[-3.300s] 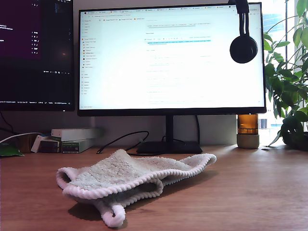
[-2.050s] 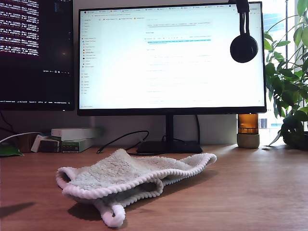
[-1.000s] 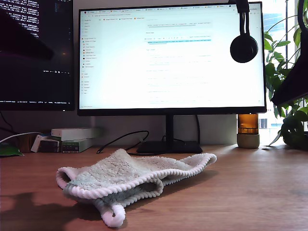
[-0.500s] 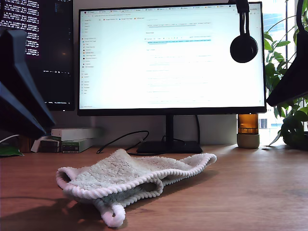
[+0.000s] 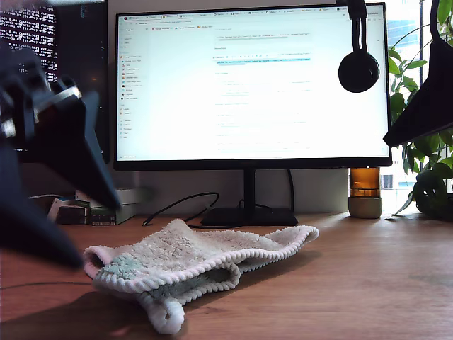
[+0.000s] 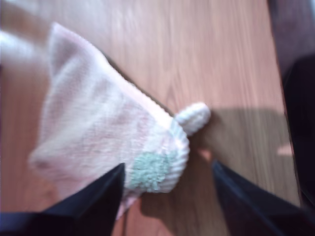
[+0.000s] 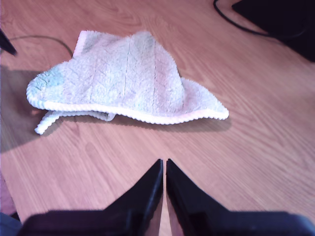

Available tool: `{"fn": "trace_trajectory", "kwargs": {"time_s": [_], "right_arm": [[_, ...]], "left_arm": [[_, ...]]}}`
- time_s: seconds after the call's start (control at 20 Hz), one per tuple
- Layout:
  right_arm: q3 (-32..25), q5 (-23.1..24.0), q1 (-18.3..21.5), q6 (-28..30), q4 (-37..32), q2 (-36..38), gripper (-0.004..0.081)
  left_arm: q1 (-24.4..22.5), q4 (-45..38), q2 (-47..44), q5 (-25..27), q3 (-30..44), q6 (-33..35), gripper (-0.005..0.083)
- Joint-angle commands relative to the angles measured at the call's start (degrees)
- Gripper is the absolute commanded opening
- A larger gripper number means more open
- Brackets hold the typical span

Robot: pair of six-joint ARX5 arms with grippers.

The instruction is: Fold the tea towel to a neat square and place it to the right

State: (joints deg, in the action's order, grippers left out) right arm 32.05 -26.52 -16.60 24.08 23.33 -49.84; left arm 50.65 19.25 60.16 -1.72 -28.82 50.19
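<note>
Dark wedges, mine both.
My first gripper (image 6: 167, 189) has two black, flat, tapering fingers (image 6: 93, 199); the exterior view shows blurred silver metal fittings at its base. My second gripper (image 7: 164, 169) has matte black fingers (image 7: 145, 189) narrowing to sharp points, smooth, without visible markings.

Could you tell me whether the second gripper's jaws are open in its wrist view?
No, my second gripper has its two dark fingers pressed together, empty, above bare wood short of the tea towel.
</note>
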Motion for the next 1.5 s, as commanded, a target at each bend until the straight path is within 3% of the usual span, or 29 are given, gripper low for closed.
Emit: {"fn": "trace_trajectory", "kwargs": {"time_s": [0.0, 0.25, 0.75, 1.25, 1.45], "right_arm": [[0.4, 0.0, -0.2, 0.2, -0.4, -0.2, -0.0012], [0.4, 0.1, -0.2, 0.2, -1.1, -0.2, -0.0012], [0.4, 0.1, -0.2, 0.2, -1.2, -0.2, -0.0012], [0.4, 0.1, -0.2, 0.2, -1.2, -0.2, -0.0012], [0.4, 0.1, -0.2, 0.2, -1.2, -0.2, -0.0012]], "left_arm": [[1.0, -0.5, 3.4, 1.4, 0.5, 3.8, 0.0571], [2.4, -8.0, 8.5, 7.5, 0.5, 4.2, 0.0568], [2.4, -14.9, 12.7, 7.8, 0.5, 4.3, 0.0514], [2.4, -14.5, 16.5, 7.9, 0.5, 8.7, 0.0512], [2.4, -19.0, 15.9, 12.1, 0.5, 8.7, 0.0507]]}}
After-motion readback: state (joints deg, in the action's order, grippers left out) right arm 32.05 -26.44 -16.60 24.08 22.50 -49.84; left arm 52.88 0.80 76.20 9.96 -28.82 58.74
